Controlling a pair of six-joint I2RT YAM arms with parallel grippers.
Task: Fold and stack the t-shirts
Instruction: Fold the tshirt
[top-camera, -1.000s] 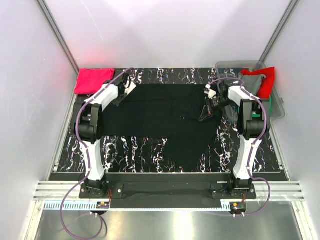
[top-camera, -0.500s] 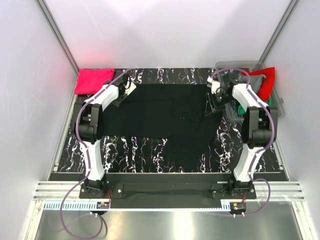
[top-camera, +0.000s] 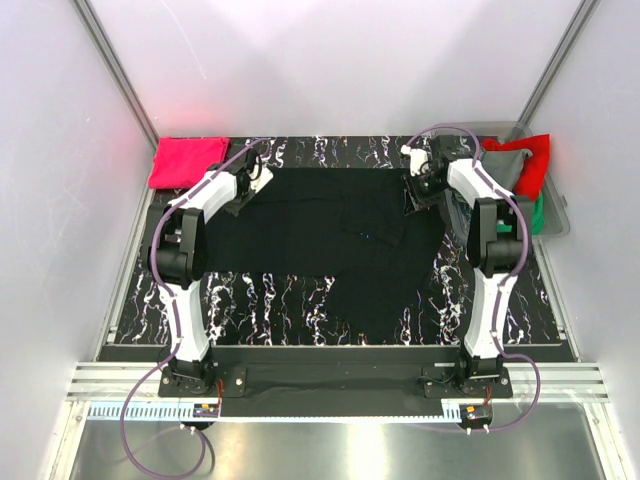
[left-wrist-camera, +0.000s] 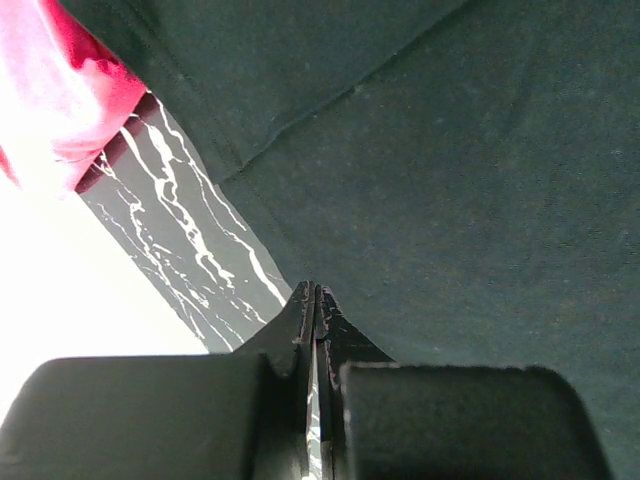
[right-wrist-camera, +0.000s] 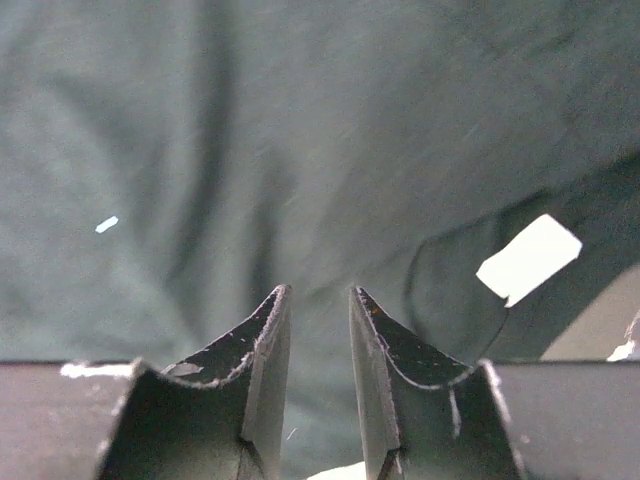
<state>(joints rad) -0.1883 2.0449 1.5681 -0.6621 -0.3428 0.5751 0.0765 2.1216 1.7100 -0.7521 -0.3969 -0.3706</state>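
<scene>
Black t-shirt (top-camera: 320, 230) lies spread across the marbled table (top-camera: 260, 295). Left gripper (left-wrist-camera: 315, 292) has its jaws closed at the shirt's far-left edge. Right gripper (right-wrist-camera: 318, 292) has its jaws narrowly parted and empty above the far-right corner.

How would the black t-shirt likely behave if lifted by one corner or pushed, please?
Probably floppy: the black t-shirt lies flat with soft creases, so it would likely sag from any pinch point. Being thin cloth, it seems light for its spread. Pushed, it would probably bunch on the marbled table rather than slide whole.
</scene>
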